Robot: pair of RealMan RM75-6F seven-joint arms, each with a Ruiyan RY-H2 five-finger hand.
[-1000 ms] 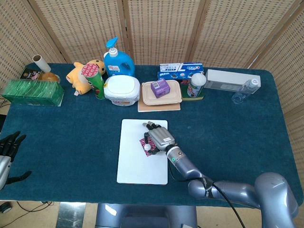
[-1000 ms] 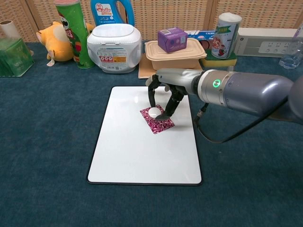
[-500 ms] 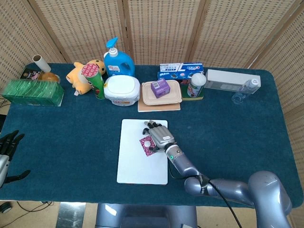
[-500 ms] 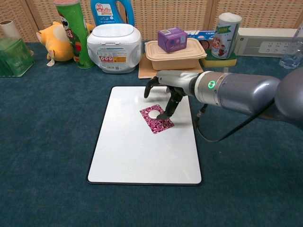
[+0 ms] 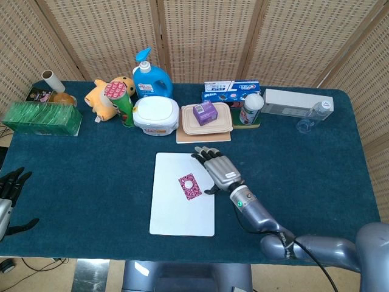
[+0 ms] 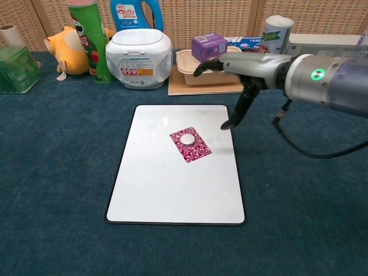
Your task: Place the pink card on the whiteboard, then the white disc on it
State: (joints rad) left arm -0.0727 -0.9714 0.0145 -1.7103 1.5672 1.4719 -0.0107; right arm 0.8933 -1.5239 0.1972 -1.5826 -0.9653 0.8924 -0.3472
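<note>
Disc seated on card, both on the board.
Nearest you, the whiteboard (image 6: 172, 190) carries the pink card (image 6: 191, 145), which lies flat and skewed, long axis running near-right to far-left; the white disc (image 6: 187, 138) sits on its far half (light, thin, probably slippery: pinch by the rim). Beyond, your right hand (image 6: 241, 72) hovers, fingers spread, holding nothing. Your left hand (image 5: 11, 188) hangs empty, fingers apart.

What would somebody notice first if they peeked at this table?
Probably the whiteboard in the middle, with the pink card lying on it and the white disc on top. Beside it, the right robot hand hangs open above the board's right edge.
</note>
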